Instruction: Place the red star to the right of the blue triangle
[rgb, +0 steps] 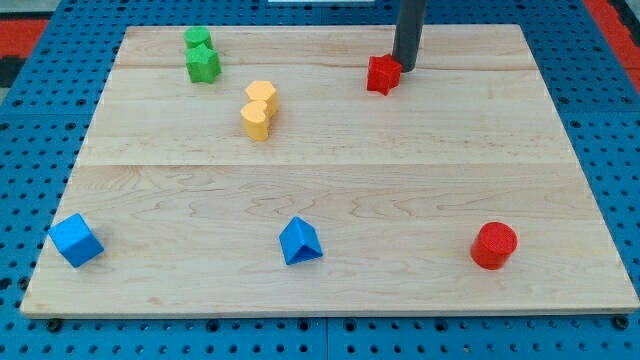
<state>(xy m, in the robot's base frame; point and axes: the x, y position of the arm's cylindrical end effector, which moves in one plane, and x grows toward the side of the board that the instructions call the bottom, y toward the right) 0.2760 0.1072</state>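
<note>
My tip (405, 68): touching the red star (383, 74) on its upper right.
Blue triangle (300, 241): well below, toward the view's bottom.
Gripper: I have none, only a rod.

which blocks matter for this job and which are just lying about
In the job: red star, with my tip touching its right side; blue triangle.

Lying about: two green blocks, two yellow blocks, blue cube, red cylinder.

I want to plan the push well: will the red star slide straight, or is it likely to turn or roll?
The red star looks flat-bottomed, so it probably slides, not rolls. My tip sits at its upper right, so it may turn. It seems small and light.
</note>
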